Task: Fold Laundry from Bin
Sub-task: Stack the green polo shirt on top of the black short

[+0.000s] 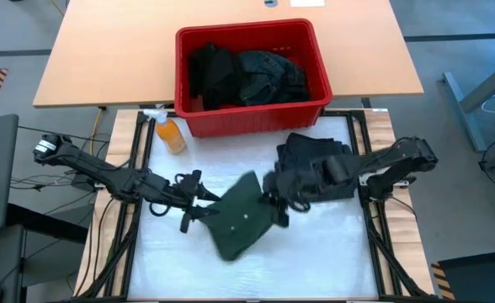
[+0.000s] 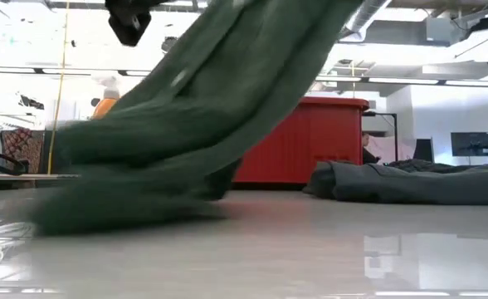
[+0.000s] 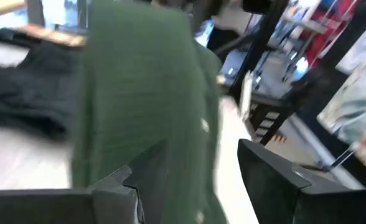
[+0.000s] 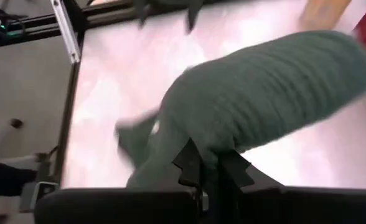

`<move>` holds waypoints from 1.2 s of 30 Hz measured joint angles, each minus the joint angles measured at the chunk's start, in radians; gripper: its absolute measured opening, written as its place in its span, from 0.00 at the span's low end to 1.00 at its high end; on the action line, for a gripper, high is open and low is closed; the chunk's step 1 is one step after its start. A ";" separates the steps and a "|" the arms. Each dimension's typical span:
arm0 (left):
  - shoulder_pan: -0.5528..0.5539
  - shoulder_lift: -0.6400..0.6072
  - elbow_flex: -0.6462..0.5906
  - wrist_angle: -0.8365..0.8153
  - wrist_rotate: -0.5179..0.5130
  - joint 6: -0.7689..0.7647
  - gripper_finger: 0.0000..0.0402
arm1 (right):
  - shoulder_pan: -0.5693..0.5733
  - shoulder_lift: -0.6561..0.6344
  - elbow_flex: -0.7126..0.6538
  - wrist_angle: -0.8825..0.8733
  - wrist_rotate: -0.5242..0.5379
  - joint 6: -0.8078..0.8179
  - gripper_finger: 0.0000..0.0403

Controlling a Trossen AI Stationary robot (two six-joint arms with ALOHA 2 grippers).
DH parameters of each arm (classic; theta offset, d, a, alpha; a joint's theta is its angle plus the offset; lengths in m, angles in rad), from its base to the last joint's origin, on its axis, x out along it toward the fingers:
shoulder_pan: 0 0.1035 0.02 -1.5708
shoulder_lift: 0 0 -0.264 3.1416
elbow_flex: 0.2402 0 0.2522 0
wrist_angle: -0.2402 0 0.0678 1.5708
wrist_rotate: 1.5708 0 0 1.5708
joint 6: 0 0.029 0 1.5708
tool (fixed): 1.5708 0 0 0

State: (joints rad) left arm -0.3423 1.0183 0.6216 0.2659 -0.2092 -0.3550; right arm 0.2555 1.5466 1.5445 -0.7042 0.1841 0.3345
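"Watching from here, how far along would you say it is?"

"Early, I'd judge. The bin [image 1: 252,80] sits at the far edge of the white work surface [image 1: 247,261], its rim against the tan table [image 1: 121,50], with dark laundry [image 1: 247,74] heaped inside. Another dark pile [image 1: 315,164] lies flat on the surface, just in front of the bin on the right side; it looks folded. So one garment is in hand, and the crate's contents look untouched."

"And the green shirt?"

"The green shirt [image 1: 239,217] is in the middle, held up between both arms, its lower part dragging on the surface. The right gripper [image 4: 209,167] has its fingers pressed together on one edge of the cloth. The left gripper [image 1: 190,204] is at the shirt's other edge; its wrist view shows its fingers apart with cloth hanging between, so I can't tell whether it grips."

"Any writing?"

"None I can read. The orange spray bottle [image 1: 170,133] beside the bin shows no legible label, and I see none on the shirt."
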 joint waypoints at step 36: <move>-0.071 -0.115 -0.005 -0.146 -0.250 0.038 0.45 | 0.218 0.671 0.684 -0.645 0.257 -0.437 0.14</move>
State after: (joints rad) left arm -0.4137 0.9035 0.6165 0.1197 -0.4588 -0.3169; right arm 0.4731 2.2180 2.2283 -1.3487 0.4406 -0.1021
